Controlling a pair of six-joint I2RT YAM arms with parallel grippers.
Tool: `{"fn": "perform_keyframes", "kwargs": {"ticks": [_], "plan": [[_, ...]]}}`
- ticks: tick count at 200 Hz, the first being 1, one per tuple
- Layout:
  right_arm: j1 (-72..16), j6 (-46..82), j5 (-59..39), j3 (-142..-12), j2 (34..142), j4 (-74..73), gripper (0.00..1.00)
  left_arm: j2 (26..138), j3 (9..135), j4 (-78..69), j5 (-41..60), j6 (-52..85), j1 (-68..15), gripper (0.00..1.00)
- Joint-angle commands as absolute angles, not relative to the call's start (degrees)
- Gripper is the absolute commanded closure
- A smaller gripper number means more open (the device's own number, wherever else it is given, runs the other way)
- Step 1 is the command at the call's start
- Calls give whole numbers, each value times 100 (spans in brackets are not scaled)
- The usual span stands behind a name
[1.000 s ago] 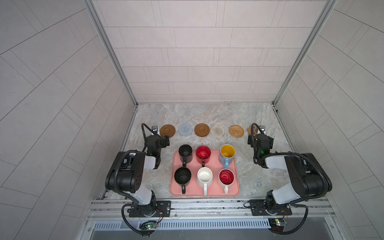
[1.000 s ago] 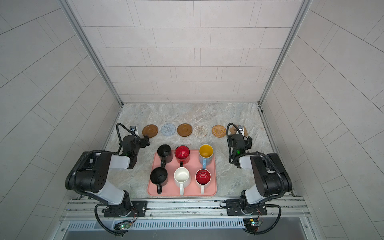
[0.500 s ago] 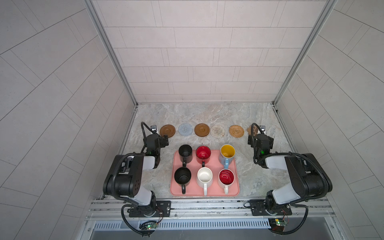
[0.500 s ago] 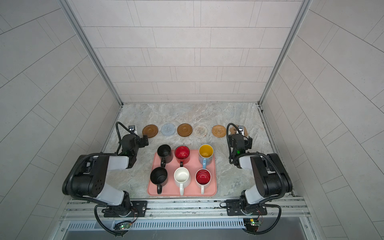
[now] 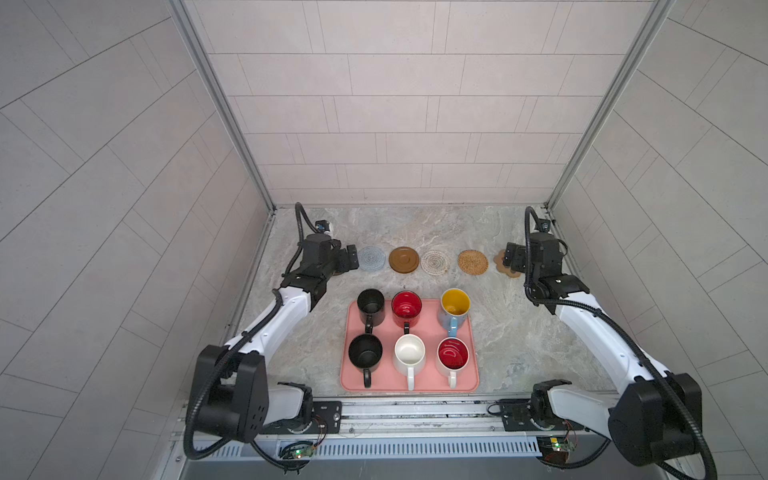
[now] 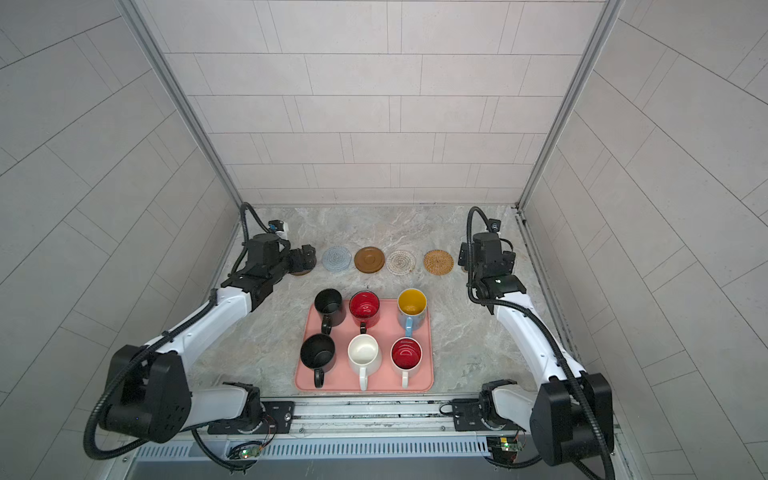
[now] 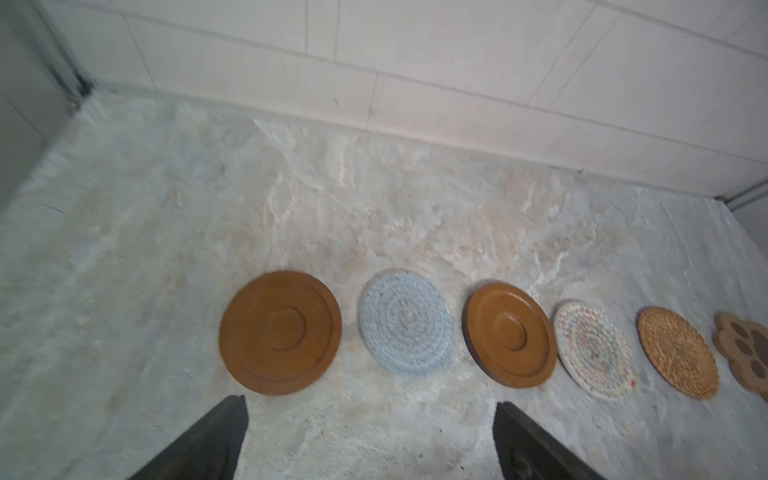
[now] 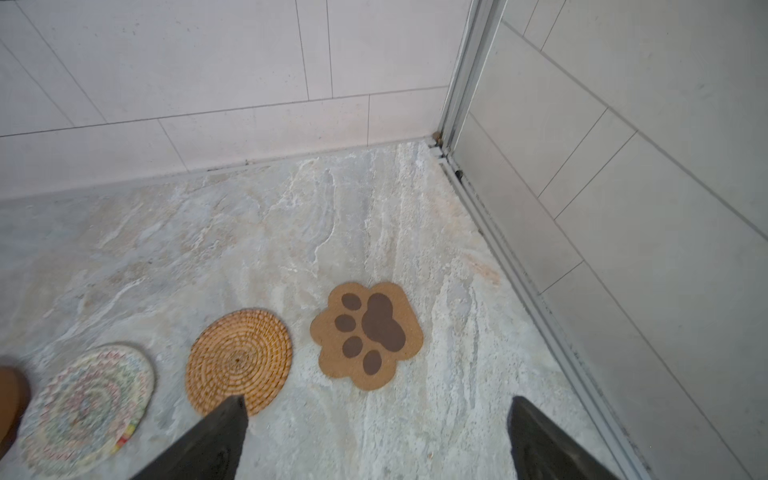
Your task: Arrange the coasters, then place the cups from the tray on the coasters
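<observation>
Left pincer [image 7: 370,402] advanced; brown disc [image 7: 280,332] just ahead, jaws wide.

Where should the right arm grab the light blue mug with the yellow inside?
Probably its rim wall on the right arm's side, from straight above, one jaw inside. The blue mug stands upright, its handle points toward the near edge, and the red mug sits close opposite.

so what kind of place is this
Probably a robot test cell, mocked up like a home counter: plain tiled walls box in a stone-look table, two arms are mounted on a rail at its front, and the props are a tray of cups and a row of coasters.
</observation>
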State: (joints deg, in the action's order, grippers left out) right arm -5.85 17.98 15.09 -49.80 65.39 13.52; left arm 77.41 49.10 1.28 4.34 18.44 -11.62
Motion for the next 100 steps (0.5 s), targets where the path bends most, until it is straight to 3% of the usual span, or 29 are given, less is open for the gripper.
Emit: {"fn": "perform_keyframes", "kwargs": {"ticks": [1,100], "plan": [[-590,2388,811,-4936,6220,2448,1,8246,5443,775,1114,2770,-1217,0],[-639,3087,-686,-4189,5029,3288,1,11046,7866,1945,1665,2886,-1696,0]]}}
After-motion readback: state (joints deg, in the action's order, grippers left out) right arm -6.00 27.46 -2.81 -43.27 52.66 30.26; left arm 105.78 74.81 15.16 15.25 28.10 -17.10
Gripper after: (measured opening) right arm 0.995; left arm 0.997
